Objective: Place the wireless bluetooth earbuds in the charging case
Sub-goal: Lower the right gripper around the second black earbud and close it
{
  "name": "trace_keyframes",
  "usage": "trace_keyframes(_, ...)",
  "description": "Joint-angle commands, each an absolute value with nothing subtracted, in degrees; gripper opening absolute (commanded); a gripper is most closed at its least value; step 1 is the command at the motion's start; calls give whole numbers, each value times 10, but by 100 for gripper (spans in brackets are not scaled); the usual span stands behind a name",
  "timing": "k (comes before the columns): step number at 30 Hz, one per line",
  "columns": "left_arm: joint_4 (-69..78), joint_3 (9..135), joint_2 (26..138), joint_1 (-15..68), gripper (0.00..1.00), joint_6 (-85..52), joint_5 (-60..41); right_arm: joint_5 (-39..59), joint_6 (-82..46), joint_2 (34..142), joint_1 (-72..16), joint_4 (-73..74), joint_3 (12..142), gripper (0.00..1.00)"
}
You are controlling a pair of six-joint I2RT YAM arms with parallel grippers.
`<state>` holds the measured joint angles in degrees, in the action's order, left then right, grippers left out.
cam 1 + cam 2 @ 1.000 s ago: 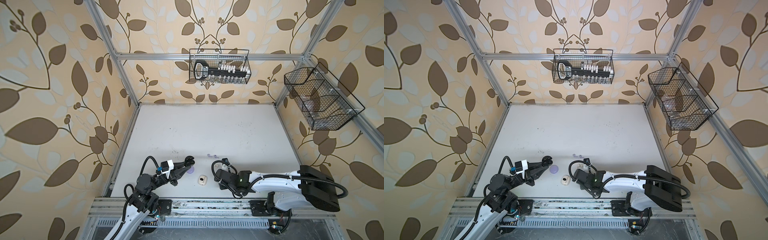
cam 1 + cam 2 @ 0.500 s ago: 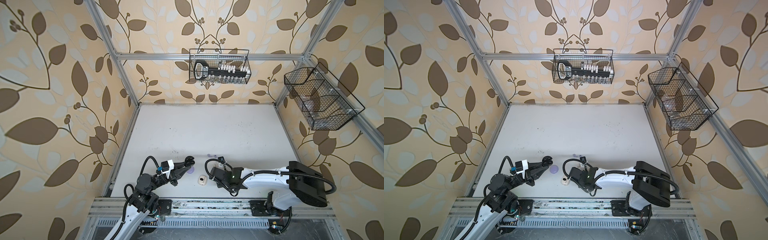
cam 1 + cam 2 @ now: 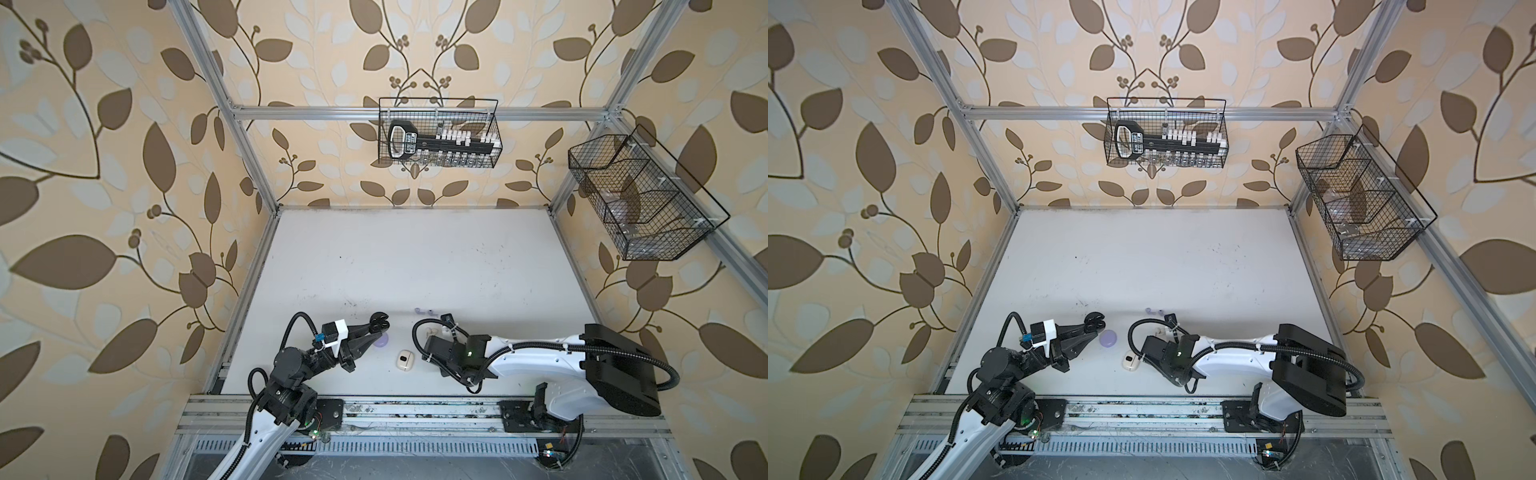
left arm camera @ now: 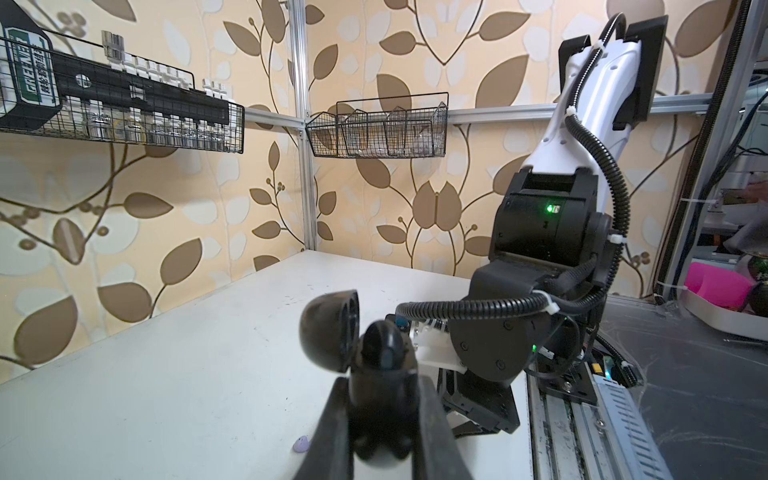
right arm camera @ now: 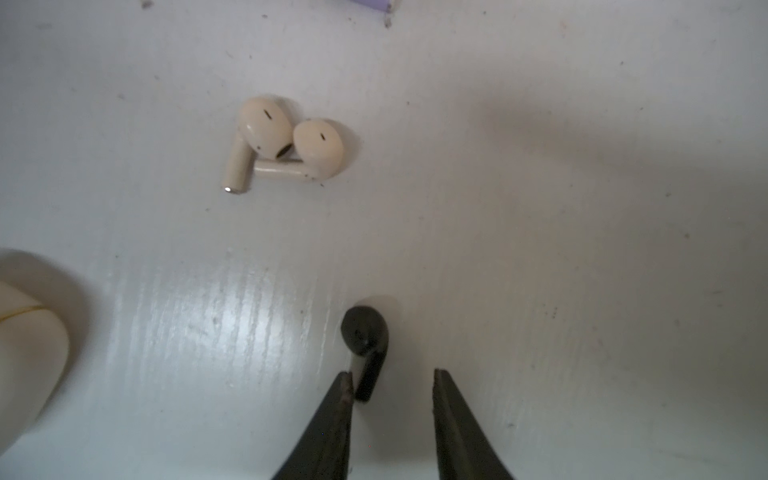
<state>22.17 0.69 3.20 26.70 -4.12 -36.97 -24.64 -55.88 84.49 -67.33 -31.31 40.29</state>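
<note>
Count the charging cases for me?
3: black case in the left end effector, lavender case beside it, cream case toward the right arm, which may hide more.

Leaf-patterned wallpaper, white table, aluminium frame, two wire baskets

The black charging case is clamped in the left gripper, its lid hinged open. One black earbud lies on the desk, its stem between the right gripper's parted jaws, touching one. Two cream-white earbuds lie nearby, heads touching. A cream case, a round lavender case and two lavender earbuds also rest on the desk.
</note>
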Motion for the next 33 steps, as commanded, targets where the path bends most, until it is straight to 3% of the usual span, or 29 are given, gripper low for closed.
trace_keyframes(1,245,12,28,271,0,-32,-368,-252,-562,825,-669,-328,398,34)
trace_keyframes(22,245,11,30,272,0,-30,-367,-163,-488,867,-608,-287,429,37)
trace_keyframes(33,246,10,30,272,0,-30,-367,-154,-476,914,-606,-276,444,32)
